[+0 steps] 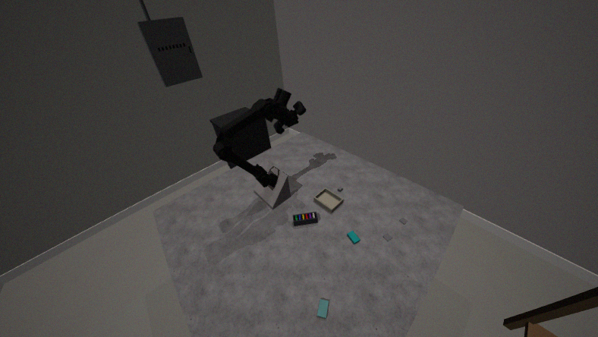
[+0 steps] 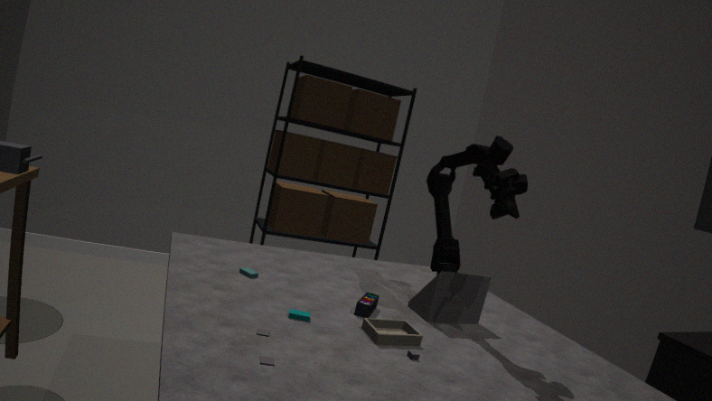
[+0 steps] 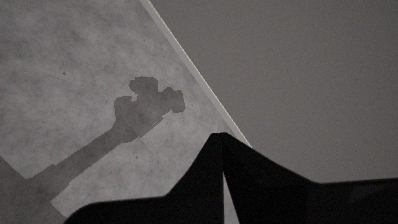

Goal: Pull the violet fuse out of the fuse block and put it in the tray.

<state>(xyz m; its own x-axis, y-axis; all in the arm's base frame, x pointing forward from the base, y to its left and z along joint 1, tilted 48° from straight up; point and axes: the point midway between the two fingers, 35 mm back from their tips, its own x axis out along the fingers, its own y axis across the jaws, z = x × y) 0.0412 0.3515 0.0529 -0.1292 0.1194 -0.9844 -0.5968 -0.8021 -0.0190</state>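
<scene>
Two teal blocks lie on your grey worktop in the exterior view: one [image 2: 248, 272] toward the far left edge, the other [image 2: 299, 314] nearer the middle. Just in front of the second, toward the near edge, you see two small grey tiles [image 2: 263, 331] [image 2: 267, 359] lying flat.

Moving right, you come to the fuse block [image 2: 366, 303], a dark little box with a row of coloured fuses standing in it. The violet fuse [image 1: 313, 215] sits in that row second from the end nearest the tray; it is too small for you to tell more than that. Just beside the block, toward the near edge, lies the tray [image 2: 391, 331], shallow and tan. One more small dark tile [image 2: 413, 355] rests just past the tray's near corner.

Further right stands the arm's base wedge [image 2: 451, 297], near the far right edge. The arm rises from it and bends over, so your gripper [image 2: 502, 211] hangs high above the worktop's right edge, well apart from block and tray. Its fingers are clenched together on nothing; in the wrist view they [image 3: 222, 165] meet at a point over the worktop's edge.
</scene>
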